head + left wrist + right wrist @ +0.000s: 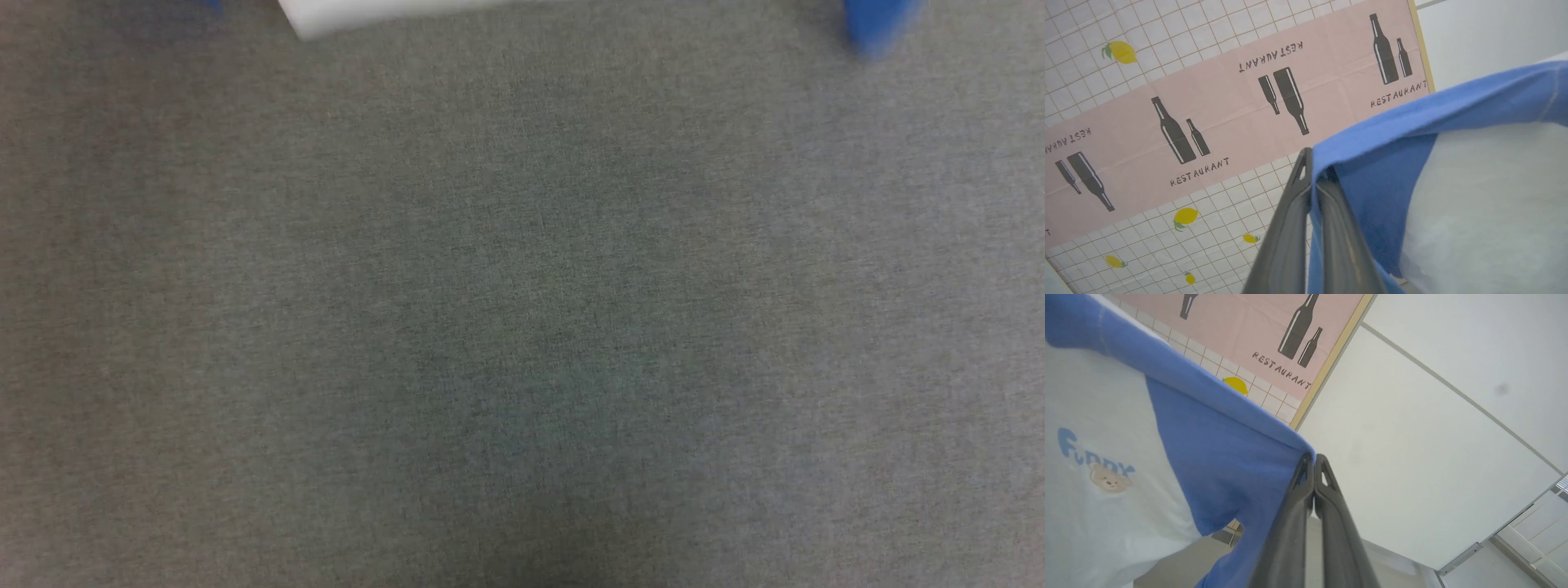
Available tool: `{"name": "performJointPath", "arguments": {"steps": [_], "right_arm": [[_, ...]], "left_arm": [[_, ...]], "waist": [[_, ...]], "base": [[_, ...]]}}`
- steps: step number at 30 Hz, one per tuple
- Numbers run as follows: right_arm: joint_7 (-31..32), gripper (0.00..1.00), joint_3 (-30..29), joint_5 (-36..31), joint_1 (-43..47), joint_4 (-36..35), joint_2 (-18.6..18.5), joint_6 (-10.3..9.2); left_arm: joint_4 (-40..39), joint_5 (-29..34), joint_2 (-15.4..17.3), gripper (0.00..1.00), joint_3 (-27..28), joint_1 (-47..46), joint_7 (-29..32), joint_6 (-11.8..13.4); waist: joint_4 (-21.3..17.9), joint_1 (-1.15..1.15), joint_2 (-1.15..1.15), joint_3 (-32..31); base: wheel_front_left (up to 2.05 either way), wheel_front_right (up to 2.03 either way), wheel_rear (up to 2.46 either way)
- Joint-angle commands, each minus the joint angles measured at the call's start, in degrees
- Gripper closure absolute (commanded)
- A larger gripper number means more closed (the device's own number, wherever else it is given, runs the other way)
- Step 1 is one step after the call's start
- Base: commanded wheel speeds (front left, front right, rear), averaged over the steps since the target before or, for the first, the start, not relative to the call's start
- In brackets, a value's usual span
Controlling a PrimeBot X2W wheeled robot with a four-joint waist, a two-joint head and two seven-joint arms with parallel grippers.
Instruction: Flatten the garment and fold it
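One garment [1474, 196], left hand [1312, 171], right hand [1314, 462]

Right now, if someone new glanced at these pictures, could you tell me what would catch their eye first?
The garment stands out first: held up, its bright blue shoulders pinched in the shut left end effector and right end effector, a small bear print on its white front. Behind it hangs a pink wall poster with dark bottles and the word RESTAURANT. Below, the head view looks onto a plain grey surface.
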Motion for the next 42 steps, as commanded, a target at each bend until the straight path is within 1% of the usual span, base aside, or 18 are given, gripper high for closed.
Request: {"name": "performJointPath", "arguments": {"steps": [1, 3, 5, 7, 10, 12, 15, 19, 21, 25, 28, 31, 34, 37, 42], "right_arm": [[-1.76, 1.00, -1.83, -2.14, -2.34, 1.39, 0.03, -0.16], [-4.84, 1.00, -3.74, -5.05, -5.78, 2.87, 1.66, -0.16], [-7.08, 1.00, -4.92, -7.25, -8.27, 4.60, 3.15, -0.16], [-8.11, 1.00, -5.05, -8.18, -9.57, 6.48, 4.04, -0.16], [-8.93, 1.00, -3.23, -7.69, -8.65, 9.24, 4.51, -0.16], [-9.42, 1.00, -1.03, -6.21, -6.01, 10.80, 4.36, -0.16], [-9.84, 1.00, 2.17, -2.99, 0.58, 12.27, 3.56, -0.16], [-9.05, 1.00, 7.30, 2.34, 11.35, 11.46, 2.31, -0.16], [-8.64, 1.00, 8.88, 5.05, 16.85, 10.32, 1.21, -0.16], [-7.50, 1.00, 10.58, 10.03, 28.51, 5.81, -0.99, -0.16], [-6.48, 1.00, 9.98, 12.48, 36.94, 1.33, -2.38, -0.16], [-5.35, 1.00, 8.20, 13.50, 45.78, -3.52, -3.51, -0.16], [-4.06, 1.00, 5.81, 13.55, 53.69, -7.65, -3.70, -0.16], [-2.56, 1.00, 2.99, 13.44, 61.62, -11.95, -3.39, -0.16], [0.37, 1.00, -2.64, 13.15, 72.69, -18.21, -1.01, -0.16]], "left_arm": [[0.96, 1.18, 0.86, 1.00, 1.53, -2.07, -2.04, 1.95], [1.68, 2.30, 0.80, 1.00, 2.42, -3.99, -5.38, 3.59], [2.46, 2.62, 0.52, 1.00, 2.87, -4.93, -8.04, 4.31], [3.68, 2.74, 0.52, 1.00, 2.55, -5.12, -8.91, 4.05], [5.65, 2.24, 0.73, 1.00, 1.34, -2.51, -8.74, 2.74], [6.98, 1.41, 0.62, 1.00, 0.29, 0.86, -8.31, 1.64], [9.53, -1.20, 0.09, 1.00, -1.42, 8.21, -6.17, -0.59], [10.89, -4.93, -0.22, 1.00, -3.65, 18.95, -2.47, -3.45], [10.41, -7.00, -0.60, 1.00, -4.30, 24.33, -0.98, -4.11], [6.81, -11.35, -0.87, 1.00, -5.15, 35.99, 2.23, -4.24], [2.16, -14.21, -0.81, 1.00, -5.67, 44.46, 4.35, -3.46], [-3.42, -17.24, -0.35, 1.00, -5.60, 53.63, 6.32, -1.42], [-8.23, -19.67, 0.31, 1.00, -5.43, 61.89, 7.75, 0.88], [-13.51, -22.63, 0.34, 1.00, -4.83, 70.06, 8.60, 3.63], [-20.26, -24.96, 1.09, 1.00, -4.20, 79.92, 9.61, 7.86]], "waist": [[-0.54, -0.02, 0.00, 2.31], [-0.47, -0.02, 0.00, 2.74], [-0.26, -0.02, 0.00, 2.86], [0.31, -0.02, 0.00, 2.81], [1.05, -0.02, 0.00, 2.78], [1.53, -0.02, 0.00, 2.41], [2.44, -0.02, 0.00, 1.04], [3.26, -0.02, 0.00, -1.73], [3.84, -0.02, 0.00, -3.56], [4.60, -0.02, 0.00, -7.90], [5.17, -0.02, 0.00, -11.08], [5.57, -0.02, 0.00, -14.37], [5.85, -0.02, 0.00, -17.07], [6.32, -0.02, 0.00, -19.41], [7.10, -0.02, 0.00, -22.13]], "base": [[0.00, 0.00, 0.00], [0.00, 0.00, 0.00], [0.00, 0.00, 0.00], [0.00, 0.00, 0.00], [0.00, 0.00, 0.00], [0.00, 0.00, 0.00], [0.00, 0.00, 0.00], [0.00, 0.00, 0.00], [0.00, 0.00, 0.00], [0.00, 0.00, 0.00], [0.00, 0.00, 0.00], [0.00, 0.00, 0.00], [0.00, 0.00, 0.00], [0.00, 0.00, 0.00], [0.00, 0.00, 0.00]]}}
